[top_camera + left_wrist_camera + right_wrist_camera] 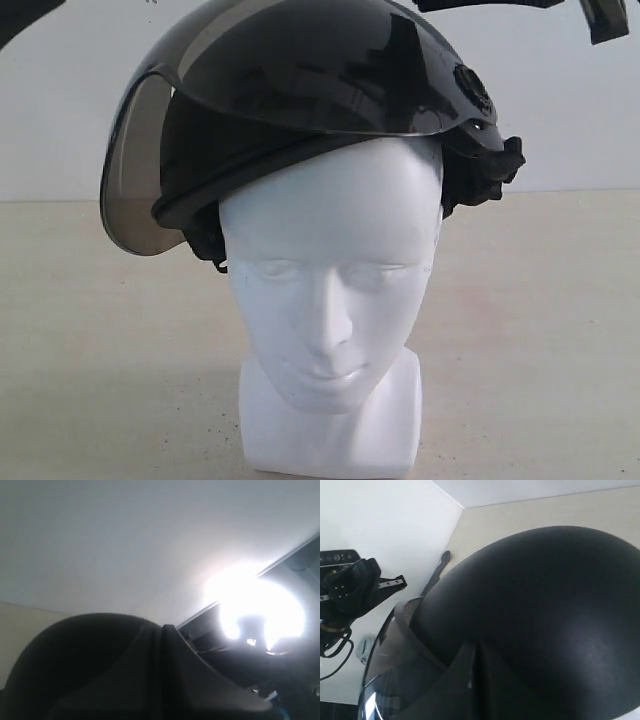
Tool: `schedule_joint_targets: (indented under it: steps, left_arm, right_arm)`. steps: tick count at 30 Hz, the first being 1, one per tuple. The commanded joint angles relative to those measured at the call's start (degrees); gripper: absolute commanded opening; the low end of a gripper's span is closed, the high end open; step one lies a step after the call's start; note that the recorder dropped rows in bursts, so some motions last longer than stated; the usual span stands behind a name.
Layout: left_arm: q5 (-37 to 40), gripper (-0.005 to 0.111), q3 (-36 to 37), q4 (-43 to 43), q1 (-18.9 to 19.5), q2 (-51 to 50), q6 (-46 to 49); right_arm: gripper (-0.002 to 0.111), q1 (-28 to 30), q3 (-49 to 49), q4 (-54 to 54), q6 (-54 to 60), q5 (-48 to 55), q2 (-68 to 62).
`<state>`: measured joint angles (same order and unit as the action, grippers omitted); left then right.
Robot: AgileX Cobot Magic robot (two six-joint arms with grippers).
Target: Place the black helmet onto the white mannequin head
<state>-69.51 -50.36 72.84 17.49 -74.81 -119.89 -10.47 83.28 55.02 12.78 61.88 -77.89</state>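
The black helmet [300, 80] sits tilted on top of the white mannequin head [330, 290]; its smoky visor [135, 170] is swung up and out to the left, and the padding shows at both temples. The head faces the exterior camera on its blocky neck base [330, 430]. In the left wrist view my left gripper [164, 630] has its fingers pressed together, with the helmet's dark dome [75, 650] just beyond. My right gripper [476, 647] is shut too and hovers close over the helmet shell [545, 605] beside the visor [395, 650]. Neither holds anything.
The head stands on a beige tabletop [90, 330] before a white wall [580, 110]. Dark arm parts poke in at the top right [607, 20] and top left [20, 15] of the exterior view. Black equipment with cables [345, 587] hangs by the wall.
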Motion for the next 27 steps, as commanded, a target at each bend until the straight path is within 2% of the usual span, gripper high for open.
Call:
schedule_joint_targets:
  steps: [1, 5, 8, 22, 27]
  left_arm:
    - [-0.45, 0.004, -0.45, 1.86, -3.45, -1.40, -0.52]
    - [-0.45, 0.004, -0.45, 2.94, -6.77, -1.95, -0.52]
    - [-0.45, 0.004, -0.45, 6.90, -8.69, -1.95, -0.52]
    - [-0.45, 0.004, 0.44, 12.99, -9.03, -2.21, -0.52]
    - [-0.45, 0.004, 0.44, 13.28, -11.49, -2.21, -0.52]
  right_arm:
    - [0.000, -1.20, 0.28, -0.45, 0.82, 2.28, -0.02]
    - [0.000, -2.99, -1.46, -1.62, 0.82, 4.13, -0.02]
    - [0.000, -4.27, -3.40, -2.99, 0.82, 5.30, -0.02]
    - [0.000, -5.39, -3.98, -11.36, -0.83, 8.08, 4.03]
    - [0.000, -5.39, -3.98, -12.61, -1.89, 8.08, 4.27]
